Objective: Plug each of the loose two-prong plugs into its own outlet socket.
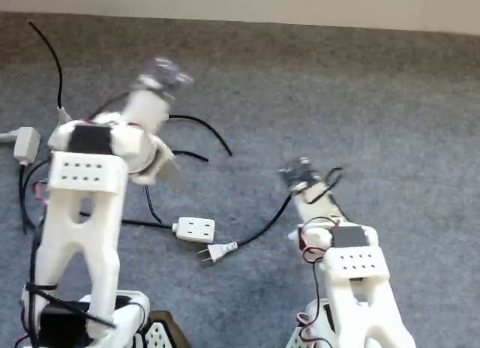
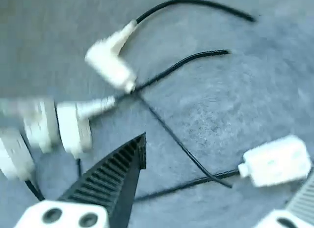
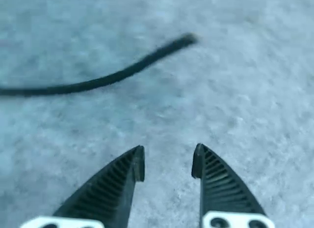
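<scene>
At the far left of the grey worktop, at about 9 o'clock in the high view, a small white block lies on a thin cord beside the left arm. That arm rises from 7 o'clock and leans toward 11 o'clock. Its wrist view shows the left fingers spread wide, the two well apart and pinching nothing, above worktop crossed by thin black cords. Beyond them an angled white plug lies on the end of a black cord. Some blurred white blocks sit near one finger, and a white socket block lies on its own cord near the other. In the high view, near 6 o'clock, the outlet socket lies flat, its cord running off toward 9 o'clock behind the left arm. Just beside it, at its 5 o'clock corner, lies a loose two-prong plug. It is not plugged in, and its prongs point roughly toward 9 o'clock, past the socket rather than into it. The plug's cord curves away toward 2 o'clock, up to the front of the right arm, which rises from 5 o'clock. The right fingers are spread with a clear gap and pinch nothing, hanging over bare worktop. A black cord end lies ahead of them, apart from both tips.
</scene>
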You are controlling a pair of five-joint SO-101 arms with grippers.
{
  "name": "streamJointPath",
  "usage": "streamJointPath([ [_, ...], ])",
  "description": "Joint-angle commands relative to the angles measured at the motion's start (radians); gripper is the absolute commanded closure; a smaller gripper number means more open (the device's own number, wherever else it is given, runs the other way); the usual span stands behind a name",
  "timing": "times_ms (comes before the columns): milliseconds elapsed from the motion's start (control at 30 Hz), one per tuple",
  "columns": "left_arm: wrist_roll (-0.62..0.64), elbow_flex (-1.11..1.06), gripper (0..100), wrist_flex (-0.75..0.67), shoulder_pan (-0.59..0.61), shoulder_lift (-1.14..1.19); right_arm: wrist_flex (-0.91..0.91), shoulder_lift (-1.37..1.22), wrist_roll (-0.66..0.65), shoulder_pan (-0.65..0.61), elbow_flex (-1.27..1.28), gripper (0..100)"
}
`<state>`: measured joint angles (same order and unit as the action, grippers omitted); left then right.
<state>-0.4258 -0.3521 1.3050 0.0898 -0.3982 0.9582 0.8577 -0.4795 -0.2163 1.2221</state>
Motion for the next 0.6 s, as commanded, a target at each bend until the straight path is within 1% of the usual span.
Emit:
streamJointPath([
  [0, 0.434, -0.183, 53, -0.163, 0.176, -0.028, 0.133, 0.004, -0.041, -0.131, -0.188, 83.2],
  [67, 0.483, -0.303, 53, -0.27, 0.226, -0.028, 0.186, 0.004, -0.072, -0.189, -0.288, 83.2],
  [133, 0.502, -0.378, 53, -0.351, 0.266, -0.03, 0.222, 0.004, -0.164, -0.265, -0.369, 83.2],
  [167, 0.503, -0.389, 53, -0.37, 0.291, -0.031, 0.234, 0.002, -0.212, -0.303, -0.397, 83.2],
  [233, 0.512, -0.392, 53, -0.373, 0.343, -0.031, 0.252, -0.013, -0.281, -0.386, -0.426, 83.2],
  [333, 0.582, -0.415, 53, -0.379, 0.352, -0.03, 0.255, -0.116, -0.345, -0.47, -0.437, 83.3],
  [467, 0.601, -0.418, 53, -0.379, 0.357, -0.036, 0.17, -0.331, -0.358, -0.552, -0.433, 83.3],
  [567, 0.598, -0.418, 53, -0.379, 0.357, -0.036, 0.074, -0.45, -0.359, -0.562, -0.435, 83.3],
])
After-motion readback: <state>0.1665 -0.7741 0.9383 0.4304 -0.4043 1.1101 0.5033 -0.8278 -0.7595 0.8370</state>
